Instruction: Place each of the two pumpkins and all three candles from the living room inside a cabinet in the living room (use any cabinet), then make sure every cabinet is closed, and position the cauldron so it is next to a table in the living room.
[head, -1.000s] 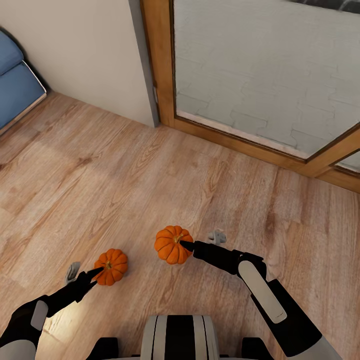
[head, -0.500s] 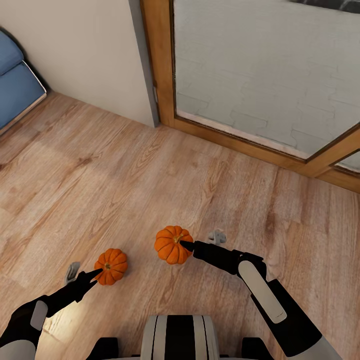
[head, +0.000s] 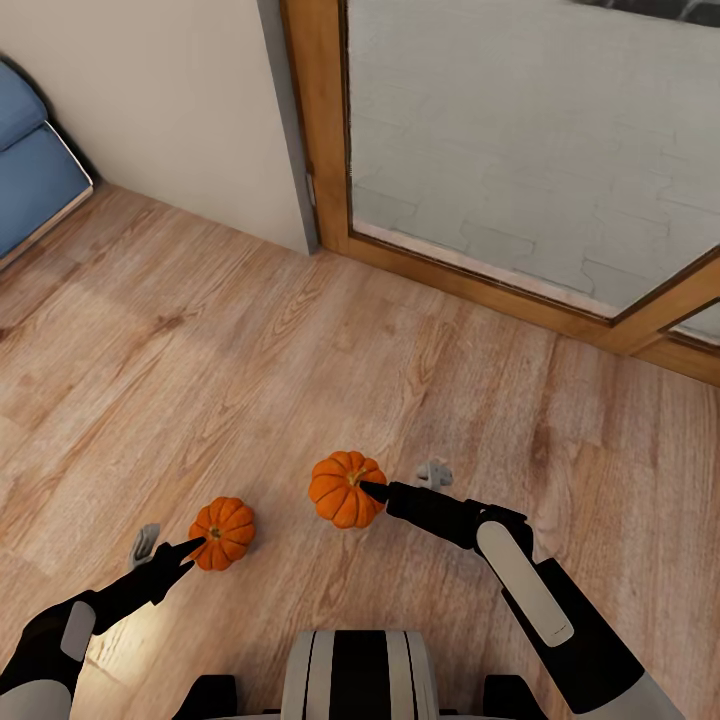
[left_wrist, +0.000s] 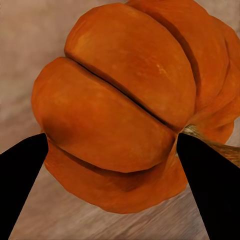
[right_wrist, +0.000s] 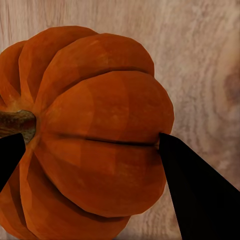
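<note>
Each gripper's jaws clamp a pumpkin (head: 224, 532) (head: 345, 488) over open wooden floor (head: 300, 350).

No visible change — none anywhere.

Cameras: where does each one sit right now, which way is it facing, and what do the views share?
Head view: on the robot's head, looking forward and down at wood floor, a glazed door and both arms; left pincer at the left pumpkin, right pincer at the right pumpkin.
Left wrist view: near the left pincer, looking along dark fingers straddling the left pumpkin.
Right wrist view: near the right pincer, fingers straddling the right pumpkin.
Shared: each pumpkin appears in head and wrist views.
</note>
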